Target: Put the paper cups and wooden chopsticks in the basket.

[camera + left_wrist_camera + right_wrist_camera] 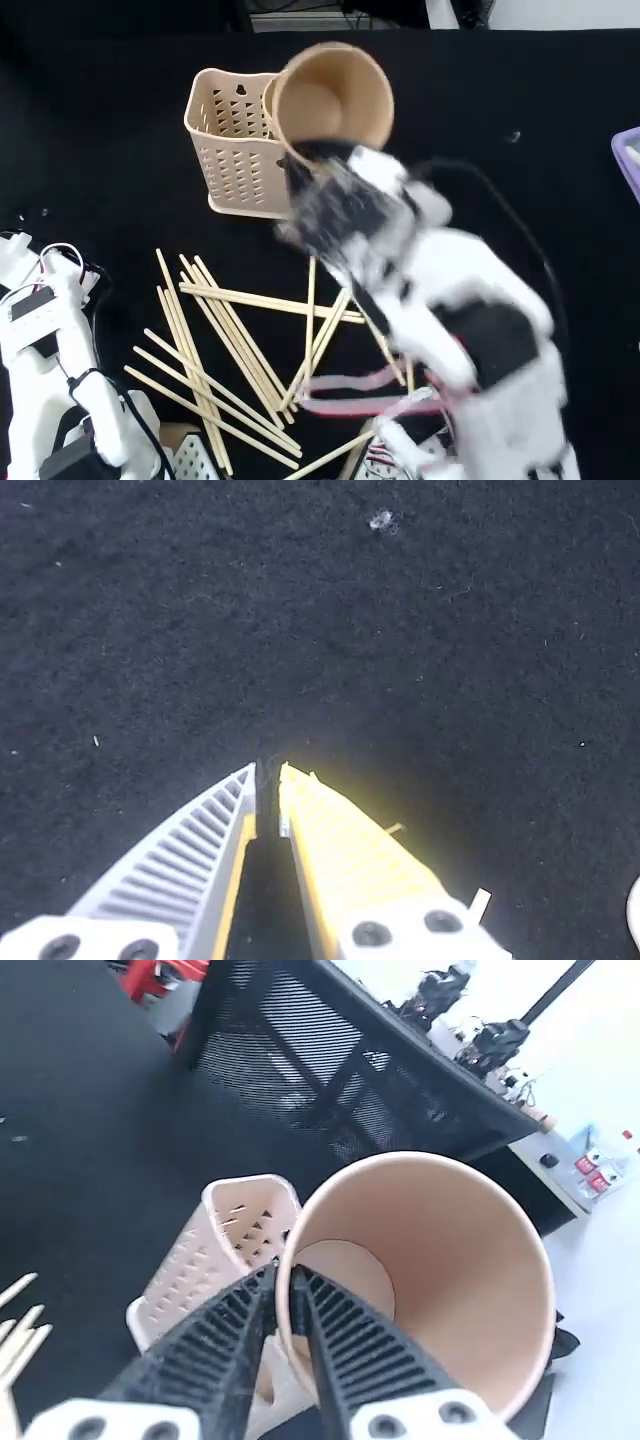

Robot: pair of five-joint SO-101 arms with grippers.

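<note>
A tan paper cup (335, 100) hangs tilted in the air just right of the beige perforated basket (232, 145), its mouth facing up toward the camera. My right gripper (300, 165) is shut on the cup's rim; in the right wrist view the rim sits pinched between the black fingers (345, 1345), with the paper cup (440, 1260) beside the basket (215, 1250). Several wooden chopsticks (235, 345) lie scattered on the black table in front of the basket. My left gripper (268, 775) is shut with nothing in it, low over bare black cloth at the near left.
The left arm's white body (45, 370) stands at the near left edge. A purple object (628, 155) pokes in at the right edge. Black cloth (100, 160) left of the basket lies bare. A mesh panel (330, 1070) stands beyond the table.
</note>
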